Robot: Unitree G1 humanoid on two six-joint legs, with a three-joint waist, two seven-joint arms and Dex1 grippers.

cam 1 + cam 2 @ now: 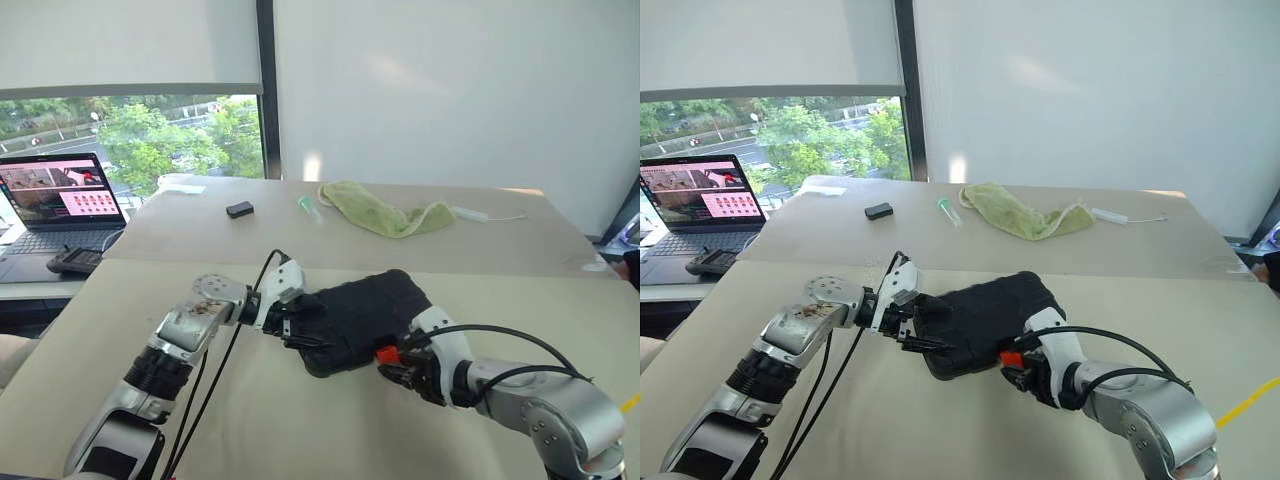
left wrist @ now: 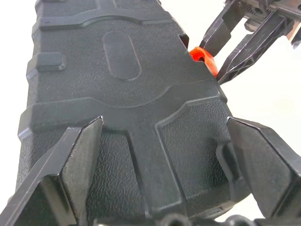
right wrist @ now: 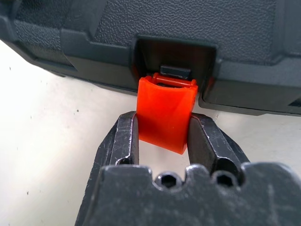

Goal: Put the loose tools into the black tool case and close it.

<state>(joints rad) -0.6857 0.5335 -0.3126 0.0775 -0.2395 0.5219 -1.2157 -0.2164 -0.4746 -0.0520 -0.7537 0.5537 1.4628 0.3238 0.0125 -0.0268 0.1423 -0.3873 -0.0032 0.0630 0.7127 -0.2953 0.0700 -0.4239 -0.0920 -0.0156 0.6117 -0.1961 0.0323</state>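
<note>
The black tool case (image 1: 360, 305) lies closed on the beige table, with the lid down. My left gripper (image 1: 300, 325) is at the case's left end, open, its two fingers (image 2: 80, 155) spread wide over the textured lid (image 2: 122, 94). My right gripper (image 3: 162, 122) is at the case's near edge, shut on the small orange latch (image 3: 165, 113), which sticks out from its recess. The same latch (image 1: 386, 354) shows as a red spot between case and right gripper (image 1: 397, 366). The loose tools are out of view.
A green cloth (image 1: 385, 212), a small black box (image 1: 240, 209), a small clear tube (image 1: 308, 207) and a white item (image 1: 485, 215) lie on the far table. An open laptop (image 1: 60, 195) and a black device (image 1: 75, 262) stand at the left.
</note>
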